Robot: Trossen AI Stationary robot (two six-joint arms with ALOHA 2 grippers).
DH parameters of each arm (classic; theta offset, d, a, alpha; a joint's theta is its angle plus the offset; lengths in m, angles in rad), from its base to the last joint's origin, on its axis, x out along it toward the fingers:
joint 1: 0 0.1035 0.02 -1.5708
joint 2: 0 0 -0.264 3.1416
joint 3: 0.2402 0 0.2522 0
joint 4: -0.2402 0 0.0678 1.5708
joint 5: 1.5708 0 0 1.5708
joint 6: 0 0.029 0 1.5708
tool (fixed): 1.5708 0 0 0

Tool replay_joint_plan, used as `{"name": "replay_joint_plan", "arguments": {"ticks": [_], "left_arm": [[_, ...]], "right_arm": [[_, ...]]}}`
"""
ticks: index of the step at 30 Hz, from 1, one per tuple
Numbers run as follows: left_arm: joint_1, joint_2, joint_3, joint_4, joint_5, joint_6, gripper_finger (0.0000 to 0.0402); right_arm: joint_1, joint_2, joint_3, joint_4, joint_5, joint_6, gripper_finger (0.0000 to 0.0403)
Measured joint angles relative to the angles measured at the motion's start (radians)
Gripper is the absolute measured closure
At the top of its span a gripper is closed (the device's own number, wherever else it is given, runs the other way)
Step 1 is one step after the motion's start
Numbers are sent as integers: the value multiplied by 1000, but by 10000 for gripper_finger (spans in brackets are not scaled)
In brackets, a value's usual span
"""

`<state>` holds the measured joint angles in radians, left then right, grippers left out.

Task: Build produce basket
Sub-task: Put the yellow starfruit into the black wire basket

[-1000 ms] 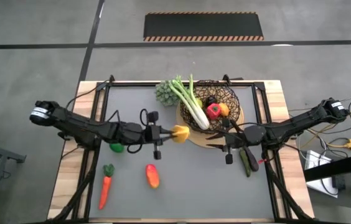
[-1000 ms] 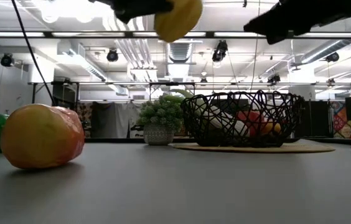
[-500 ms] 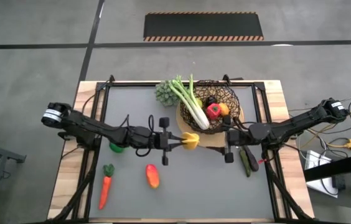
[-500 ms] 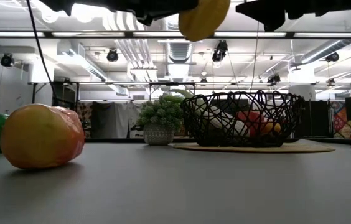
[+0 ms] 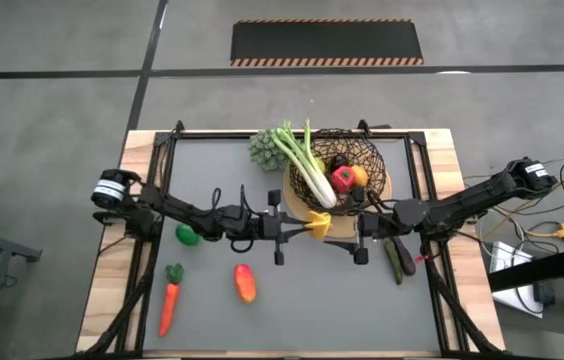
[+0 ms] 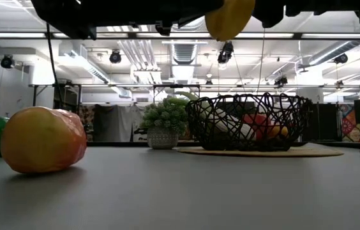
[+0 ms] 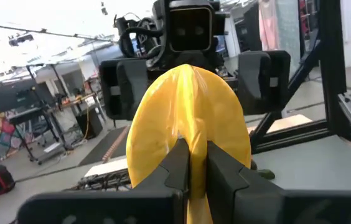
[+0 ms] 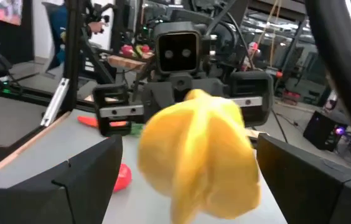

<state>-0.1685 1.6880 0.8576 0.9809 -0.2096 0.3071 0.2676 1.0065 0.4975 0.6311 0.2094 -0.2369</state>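
Left gripper [image 5: 307,226] fingers clamped mid-table; right gripper [image 5: 342,240] fingers spread, facing it.

You've got a glossy, smooth plastic-looking yellow piece [image 7: 188,137]; matt dark fingers [image 7: 177,163] on it. Basket [image 5: 360,152] is dark open wire mesh. Table top [image 5: 312,290] matt grey, pale wood edging [image 5: 102,290] at 9 o'clock.

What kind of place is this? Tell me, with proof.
Probably a robotics lab or workshop: exposed ceiling lights and ducts overhead, a framed test table on a concrete floor, and benches with cables and gear behind.
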Motion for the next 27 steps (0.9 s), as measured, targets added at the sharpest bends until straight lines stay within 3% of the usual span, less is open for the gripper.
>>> {"name": "replay_joint_plan", "arguments": {"ticks": [10,20,27], "left_arm": [[2,37,27,37,45,36,390],[4,36,25,38,46,41,388],[4,36,23,29,48,42,319]], "right_arm": [[-6,59,51,-1,23,-10,61],[-6,56,51,-5,22,7,168],[-6,56,51,-16,30,35,173]]}}
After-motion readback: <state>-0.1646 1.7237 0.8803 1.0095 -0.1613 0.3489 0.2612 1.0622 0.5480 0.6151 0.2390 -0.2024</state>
